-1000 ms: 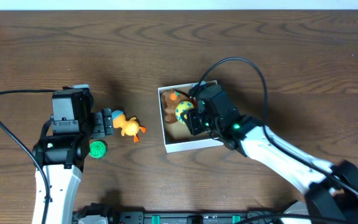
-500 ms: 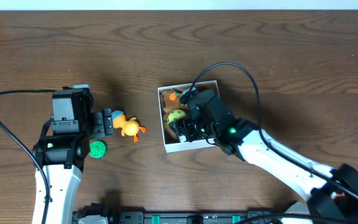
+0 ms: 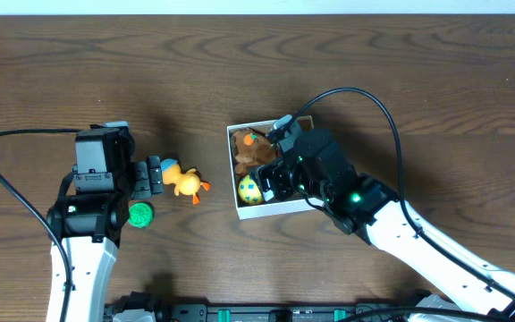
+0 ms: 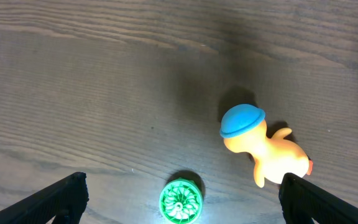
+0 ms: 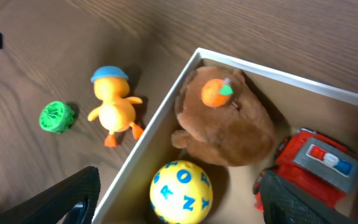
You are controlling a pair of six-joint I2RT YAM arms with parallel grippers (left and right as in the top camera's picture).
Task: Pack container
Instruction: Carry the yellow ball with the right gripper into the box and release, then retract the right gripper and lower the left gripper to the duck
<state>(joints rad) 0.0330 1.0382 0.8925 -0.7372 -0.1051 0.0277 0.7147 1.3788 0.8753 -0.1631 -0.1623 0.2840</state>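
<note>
yellow ball (image 5: pixel 180 190) printed with blue letters lies in the container (image 5: pixel 156 124).

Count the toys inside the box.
3. In the right wrist view: a brown plush toy in the middle, a yellow ball below it by the box wall, a red car at right. Others may be hidden under them.

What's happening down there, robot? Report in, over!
Left gripper open, near duck and green ball on table. Right gripper open over container. Yellow ball, brown plush inside. Nothing blocking.
</note>
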